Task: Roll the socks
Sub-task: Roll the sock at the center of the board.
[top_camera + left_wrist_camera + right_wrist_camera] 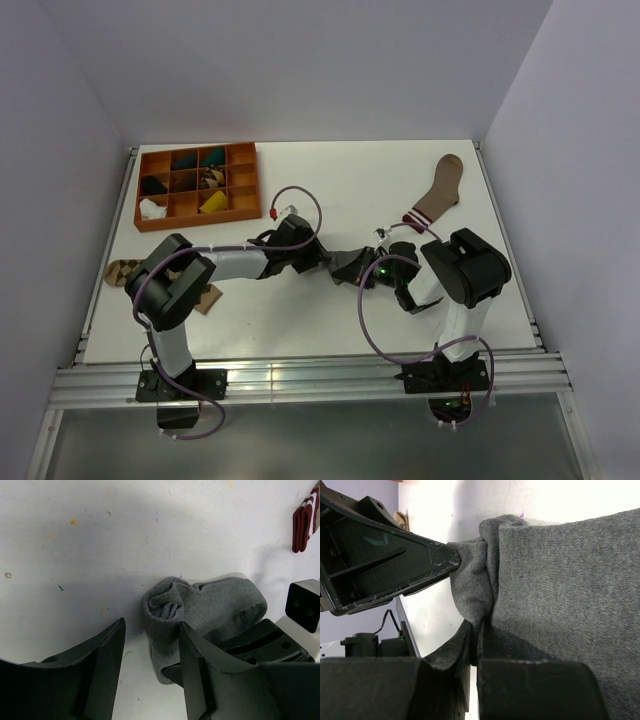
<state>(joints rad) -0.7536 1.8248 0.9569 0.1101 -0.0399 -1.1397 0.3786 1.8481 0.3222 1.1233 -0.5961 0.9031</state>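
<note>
Right gripper (474, 645) pinches grey knit sock (215, 605) at rolled fold; left gripper (150, 655) gapes empty, roll just ahead. We judge sock limp, light: grasp roll's thick end.

A white table (330, 180) carries an orange compartment tray (200, 221) at its far-left corner. Several of its cells hold small bundles – a yellow one (213, 203) in the near row, a dark teal one (185, 158) in the far row. Toward the far-right corner lies a brown sock (440, 190), flat, toe pointing to the far edge, its maroon-and-white striped cuff (417, 217) nearer the middle. At the left edge rests a tan-and-brown diamond-patterned sock (120, 272) – only partly in view.
</note>
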